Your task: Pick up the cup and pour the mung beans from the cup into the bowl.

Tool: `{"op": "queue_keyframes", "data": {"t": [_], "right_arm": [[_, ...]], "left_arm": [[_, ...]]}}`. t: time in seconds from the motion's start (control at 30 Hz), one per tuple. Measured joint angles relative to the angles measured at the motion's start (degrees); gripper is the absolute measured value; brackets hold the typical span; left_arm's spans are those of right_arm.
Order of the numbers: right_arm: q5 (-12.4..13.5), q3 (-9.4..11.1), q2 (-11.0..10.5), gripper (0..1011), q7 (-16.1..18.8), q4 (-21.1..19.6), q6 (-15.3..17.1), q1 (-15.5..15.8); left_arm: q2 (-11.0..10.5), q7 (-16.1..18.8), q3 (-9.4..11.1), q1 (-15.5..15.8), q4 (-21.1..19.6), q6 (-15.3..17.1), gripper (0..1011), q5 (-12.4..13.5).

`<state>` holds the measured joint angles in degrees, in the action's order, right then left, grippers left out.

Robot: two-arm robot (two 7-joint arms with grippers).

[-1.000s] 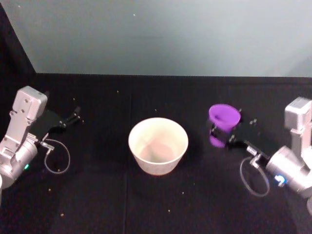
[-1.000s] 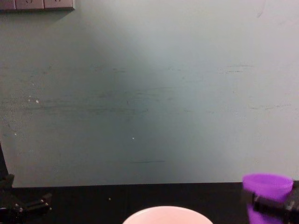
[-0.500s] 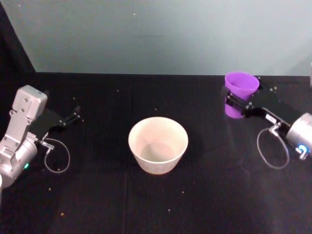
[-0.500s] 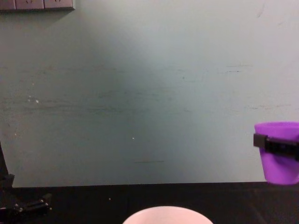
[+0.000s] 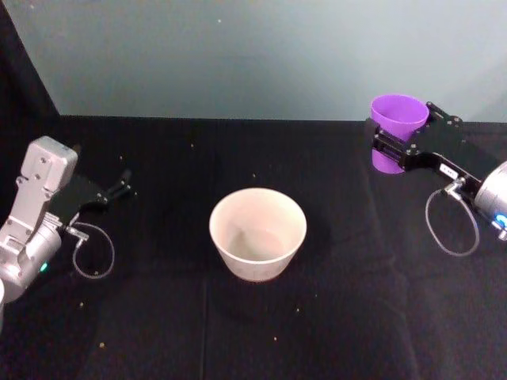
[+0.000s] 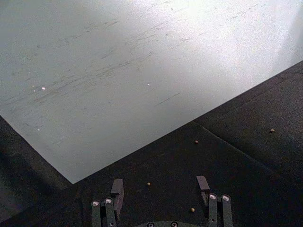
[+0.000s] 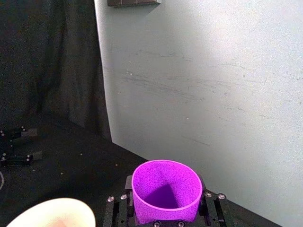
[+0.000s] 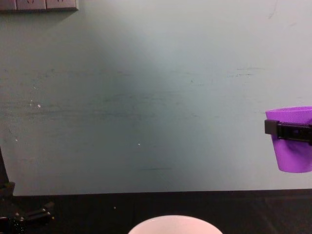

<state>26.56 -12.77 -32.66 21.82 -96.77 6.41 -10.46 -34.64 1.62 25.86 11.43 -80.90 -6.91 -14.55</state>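
Right gripper (image 5: 400, 141): is clamping its fingers on opposite sides of the cup (image 5: 394, 119), at the upper right of the head frame; in the chest view its black finger (image 8: 292, 130) is crossing the cup wall at the right edge.
Cup: is hanging upright, clear of the table (image 5: 317, 332), showing against the pale wall (image 8: 146, 97) in the chest frame (image 8: 294, 153); its inside (image 7: 165, 189) is looking purple with a darker patch, and I cannot tell whether that is grains.
Bowl (image 5: 257, 265): is sitting at the middle of the head frame, well apart from the cup, lower and to its left.
Left gripper (image 5: 119, 190): is resting at the left of the head frame with fingers spread apart (image 6: 160, 187).
Loose grains (image 6: 148, 184): are lying scattered on the black table.
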Motion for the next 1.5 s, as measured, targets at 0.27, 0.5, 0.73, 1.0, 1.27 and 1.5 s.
{"op": "queue_keyframes", "data": {"t": [0.27, 0.5, 0.73, 1.0, 1.27, 1.5], "right_arm": [[0.0, 0.0, 0.1, 735, 0.0, 0.2, -0.3, 0.0], [0.0, 0.0, 0.1, 735, 0.1, 0.3, -0.4, 0.1], [0.1, 0.0, 0.2, 734, 0.2, 0.4, -0.5, 0.1], [0.1, 0.0, 0.2, 735, 0.2, 0.5, -0.5, 0.1], [0.1, 0.0, 0.2, 734, 0.2, 0.5, -0.5, 0.1], [0.1, 0.0, 0.2, 735, 0.2, 0.5, -0.5, 0.1]], "left_arm": [[0.0, 0.0, 0.0, 0.0, 0.0, 0.0, 1000, 0.0], [0.0, 0.0, 0.0, 0.0, 0.0, 0.0, 1000, 0.0], [0.0, 0.0, 0.0, 0.0, 0.0, 0.0, 1000, 0.0], [0.0, 0.0, 0.0, 0.0, 0.0, 0.0, 1000, 0.0], [0.0, 0.0, 0.0, 0.0, 0.0, 0.0, 1000, 0.0], [0.0, 0.0, 0.0, 0.0, 0.0, 0.0, 1000, 0.0]]}}
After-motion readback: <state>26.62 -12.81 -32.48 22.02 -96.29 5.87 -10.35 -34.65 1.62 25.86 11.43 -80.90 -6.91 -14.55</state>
